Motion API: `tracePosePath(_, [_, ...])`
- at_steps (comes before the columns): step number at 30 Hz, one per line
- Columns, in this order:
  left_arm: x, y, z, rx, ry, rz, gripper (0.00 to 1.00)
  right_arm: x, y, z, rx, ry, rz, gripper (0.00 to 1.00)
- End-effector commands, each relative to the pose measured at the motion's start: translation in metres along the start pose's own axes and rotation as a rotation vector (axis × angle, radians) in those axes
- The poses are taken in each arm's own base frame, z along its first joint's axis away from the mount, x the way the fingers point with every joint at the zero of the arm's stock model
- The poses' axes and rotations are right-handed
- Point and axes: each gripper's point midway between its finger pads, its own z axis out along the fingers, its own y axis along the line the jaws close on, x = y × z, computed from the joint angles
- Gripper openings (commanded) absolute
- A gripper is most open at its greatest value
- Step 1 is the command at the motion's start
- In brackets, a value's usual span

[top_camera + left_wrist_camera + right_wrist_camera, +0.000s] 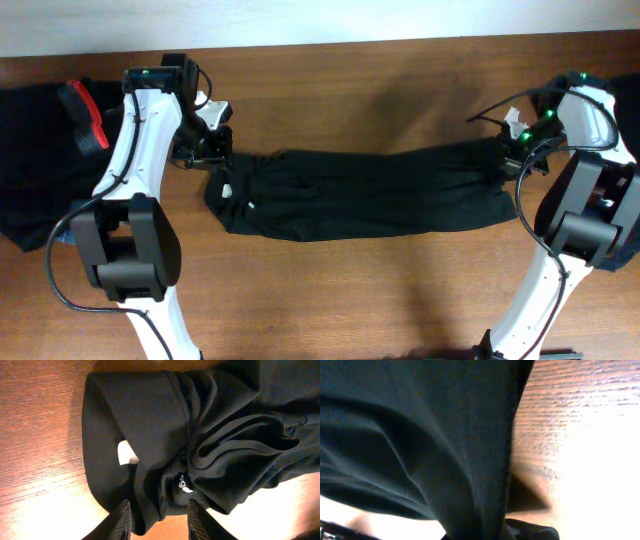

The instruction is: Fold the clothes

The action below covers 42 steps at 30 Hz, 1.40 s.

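Clothing is in three places on the wooden surface [350, 80], one of them at the far right edge. One black garment [370, 190] lies pulled out long across the middle between the two arms. A second heap of black clothes [30, 170] with a red-orange band [85, 115] sits at the far left edge, partly behind the left arm.

At the stretched garment's left end is the left hand [207, 142]. Its own camera shows that end folded and rumpled, with a white label [127, 454] and a small white logo print [185, 485] among the creases. The fingers [122, 520] stand partly apart, above the cloth rather than pinched together on it.

At the opposite end, the right hand [512, 152] is clamped tight on the cloth. From its wrist camera the black fabric [420, 435] fills most of the view, raised off the wood and casting a shadow beneath its edge.
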Motion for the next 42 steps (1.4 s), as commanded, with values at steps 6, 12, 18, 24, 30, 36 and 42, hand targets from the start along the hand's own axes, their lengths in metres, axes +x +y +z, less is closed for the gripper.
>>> tracePosePath(6, [-0.003,-0.001,-0.008,0.010,-0.025,-0.002,0.36,0.005,0.069,-0.007,0.060,0.060,-0.114,0.04])
tracePosePath(12, [-0.003,-0.001,-0.008,0.009,-0.029,-0.001,0.36,0.014,0.124,0.014,0.098,0.105,-0.199,0.04])
tracePosePath(18, [-0.004,-0.001,-0.008,0.009,-0.029,-0.001,0.36,0.028,0.182,0.039,0.137,0.130,-0.318,0.04])
tracePosePath(24, [-0.005,-0.001,-0.008,0.009,-0.036,0.001,0.36,0.036,0.226,0.060,0.160,0.105,-0.426,0.04])
tracePosePath(30, [-0.005,-0.001,-0.008,0.009,-0.035,0.001,0.36,0.039,0.253,0.074,0.164,0.077,-0.469,0.04])
tracePosePath(36, [-0.005,-0.001,-0.008,0.009,-0.035,0.001,0.36,0.042,0.264,0.084,0.167,0.078,-0.504,0.06])
tracePosePath(42, [-0.005,-0.001,-0.008,0.009,-0.035,0.001,0.36,0.049,0.294,0.091,0.055,0.078,-0.744,0.34])
